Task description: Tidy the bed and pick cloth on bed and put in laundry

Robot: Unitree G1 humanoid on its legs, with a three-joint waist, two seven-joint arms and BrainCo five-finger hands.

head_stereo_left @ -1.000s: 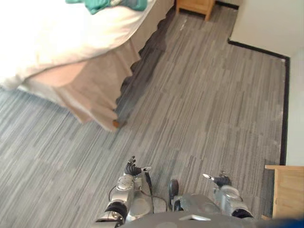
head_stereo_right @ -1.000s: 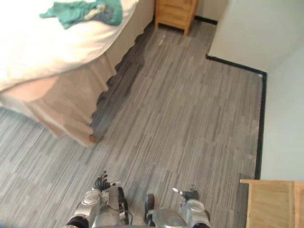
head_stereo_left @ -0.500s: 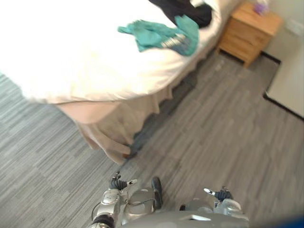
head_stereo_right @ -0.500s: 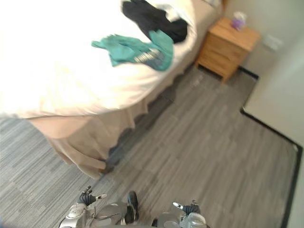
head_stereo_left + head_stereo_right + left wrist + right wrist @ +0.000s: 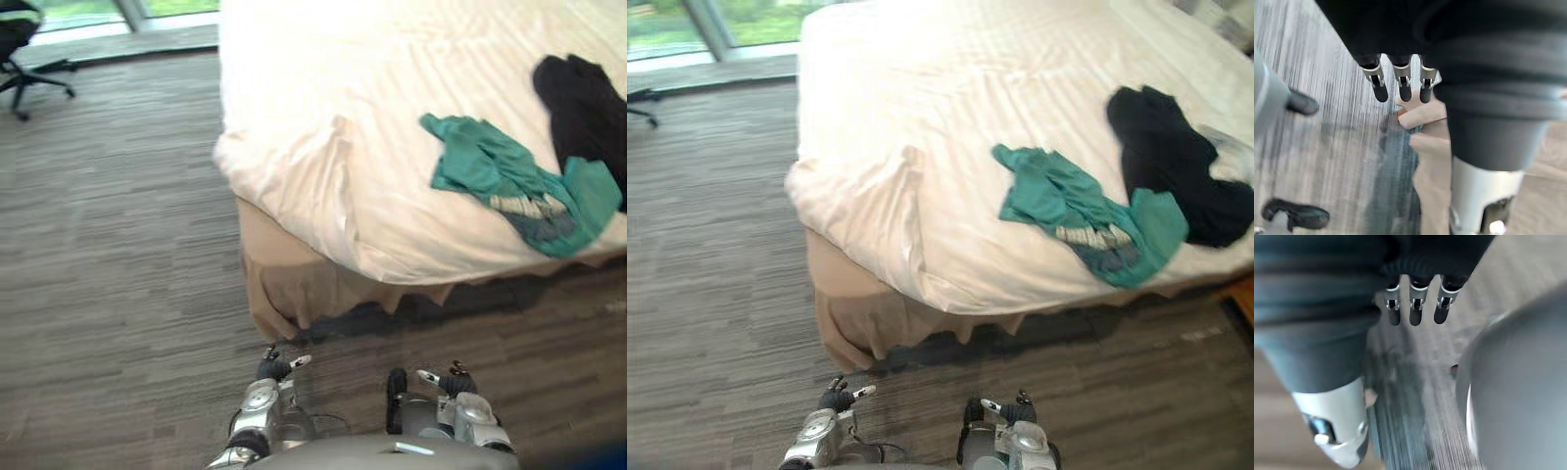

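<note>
A teal cloth (image 5: 495, 176) lies crumpled on the white bed (image 5: 372, 88), near its front edge at the right. Beside it, further right, lies a black cloth (image 5: 586, 108), also seen in the right eye view as the black cloth (image 5: 1171, 162). My left hand (image 5: 274, 369) hangs low over the floor in front of the bed's corner, fingers (image 5: 1400, 89) straight and holding nothing. My right hand (image 5: 446, 382) hangs low as well, with its fingers (image 5: 1415, 311) relaxed and nothing in them. Both hands are well short of the cloths.
A beige bed skirt (image 5: 284, 289) hangs to the floor at the bed's near corner. Grey striped carpet (image 5: 118, 255) spreads to the left. A black office chair (image 5: 22, 44) stands at the far left by a window (image 5: 754, 20).
The camera has swung left, so the bed top with both cloths now spans the upper view and the nightstand is almost out of sight. Both hands still hang low, holding nothing.
</note>
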